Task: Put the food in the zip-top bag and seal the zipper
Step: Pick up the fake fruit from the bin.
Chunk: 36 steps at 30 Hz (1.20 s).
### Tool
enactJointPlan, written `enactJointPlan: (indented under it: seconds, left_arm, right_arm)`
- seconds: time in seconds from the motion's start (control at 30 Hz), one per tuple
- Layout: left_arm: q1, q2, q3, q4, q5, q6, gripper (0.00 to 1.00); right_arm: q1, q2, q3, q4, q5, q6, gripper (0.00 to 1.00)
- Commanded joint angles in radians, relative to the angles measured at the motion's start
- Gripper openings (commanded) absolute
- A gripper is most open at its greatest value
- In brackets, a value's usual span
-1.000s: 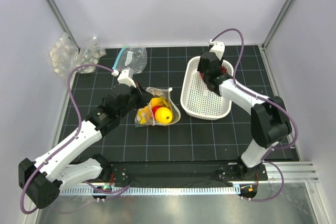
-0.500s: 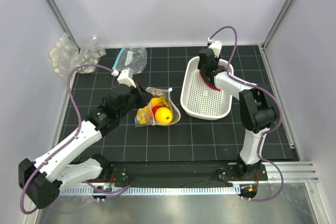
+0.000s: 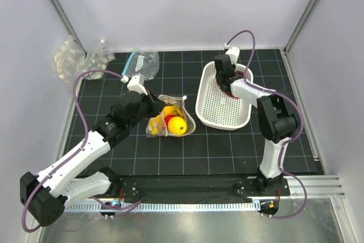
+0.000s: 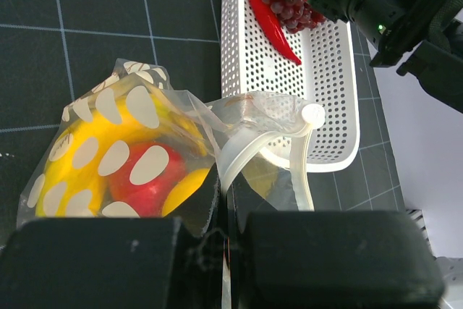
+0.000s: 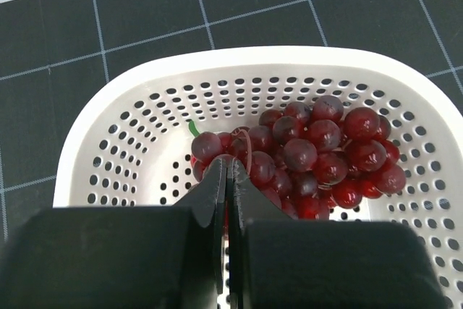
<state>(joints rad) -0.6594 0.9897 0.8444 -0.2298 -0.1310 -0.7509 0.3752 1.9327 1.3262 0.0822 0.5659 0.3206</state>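
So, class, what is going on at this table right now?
The left gripper is shut on the mouth of the clear bag, which already holds a yellow fruit and a red fruit. The right gripper is down in the white basket, shut by the grapes, with the chili lying next to them. Whether it grips anything is unclear. The bag is unsealed.

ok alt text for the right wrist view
The right gripper, jaws shut, points into a white perforated basket at the edge of a dark red grape bunch. The basket sits on a black gridded mat; whether it grips anything is unclear.
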Motion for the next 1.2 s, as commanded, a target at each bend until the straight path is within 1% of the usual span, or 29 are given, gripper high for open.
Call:
enactJointPlan:
  seconds: [0.0,0.17,0.3,0.47,0.5,0.67,0.7,0.83,0.9,0.93,1.0,1.07,1.13,1.17]
  left_arm:
    - [-0.003,-0.025,0.004,0.023,-0.004,0.007,0.03]
    - [-0.002,-0.025,0.004,0.021,-0.001,0.007,0.03]
    - [-0.002,-0.025,0.004,0.023,0.002,0.007,0.03]
    - [-0.002,-0.023,0.004,0.023,0.002,0.005,0.03]
    - [-0.002,-0.023,0.004,0.023,0.002,0.005,0.03]
    - [-0.003,-0.017,0.002,0.024,0.005,0.005,0.03]
    - [-0.003,-0.014,0.005,0.024,0.005,0.005,0.03]
    - [-0.003,-0.016,0.004,0.026,0.005,0.005,0.03]
    - [-0.003,-0.013,0.004,0.026,0.007,0.005,0.03]
    - [-0.002,-0.011,0.004,0.024,0.007,0.005,0.03]
    - [-0.002,-0.003,0.005,0.027,0.005,0.005,0.03]
    - [-0.003,0.006,0.008,0.027,0.008,0.005,0.03]
    - [-0.003,0.020,0.010,0.029,0.019,0.007,0.03]
    - [-0.003,0.023,0.015,0.027,0.021,0.007,0.03]
  right_arm:
    - [-0.004,-0.113,-0.031,0.034,0.017,-0.003,0.01]
    - [-0.004,-0.234,-0.079,0.036,-0.006,-0.005,0.01]
    - [-0.002,-0.334,-0.126,0.025,-0.029,0.031,0.01]
    - [-0.002,-0.458,-0.160,-0.027,-0.066,0.095,0.01]
    - [-0.002,-0.504,-0.174,-0.039,-0.078,0.104,0.01]
    - [0.017,-0.652,-0.208,-0.076,-0.167,0.146,0.01]
    - [0.021,-0.678,-0.220,-0.105,-0.208,0.152,0.01]
    - [0.045,-0.843,-0.286,-0.105,-0.308,0.176,0.01]
    - [0.054,-0.894,-0.323,-0.098,-0.334,0.189,0.01]
    - [0.059,-0.914,-0.326,-0.096,-0.377,0.184,0.01]
    - [0.071,-0.965,-0.323,-0.123,-0.400,0.161,0.01]
    - [0.087,-1.009,-0.335,-0.111,-0.443,0.149,0.01]
    - [0.096,-1.031,-0.352,-0.088,-0.480,0.144,0.01]
    - [0.100,-1.041,-0.349,-0.087,-0.523,0.141,0.01]
